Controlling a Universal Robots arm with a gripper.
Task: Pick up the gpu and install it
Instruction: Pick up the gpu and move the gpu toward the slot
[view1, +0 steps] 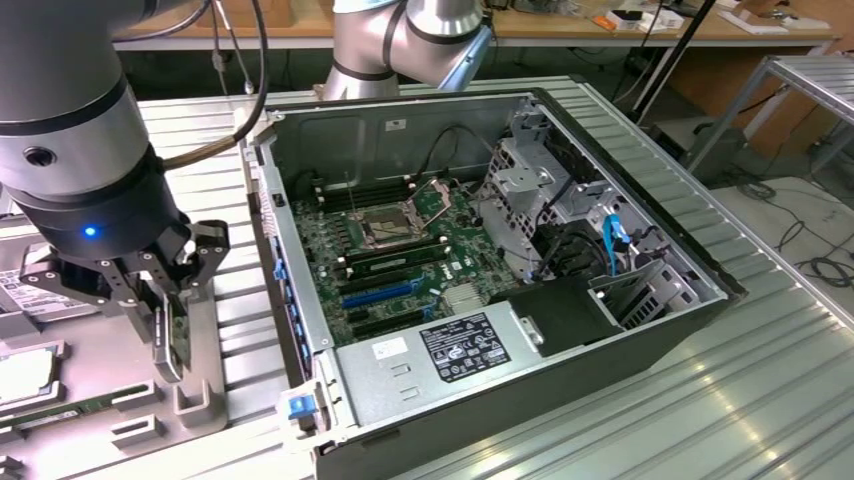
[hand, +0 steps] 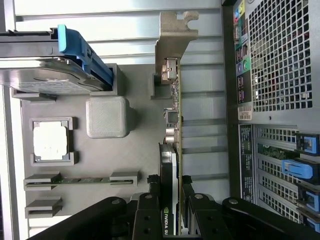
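The gpu (hand: 172, 150) is held in my gripper, lifted above the grey parts tray (hand: 125, 165). It is a thin green board with a black face, and its silver bracket (hand: 172, 35) is at the far end from my wrist. My gripper (hand: 170, 186) straddles the near end of the card, its black fingers (hand: 152, 192) pressed against both faces. In the exterior view the gripper (view1: 160, 305) hangs over the tray at the exterior view's left, beside the open computer case (view1: 287, 300), with the gpu (view1: 166, 335) edge-on between the fingers.
The case lies open, showing the motherboard (view1: 400, 240) with blue expansion slots (view1: 380, 292) and a power supply (view1: 454, 345). The tray holds a hard drive with a blue rail (hand: 45, 65), a processor (hand: 50, 141) and a RAM stick (hand: 82, 180). A second arm's base (view1: 400, 40) stands behind the case.
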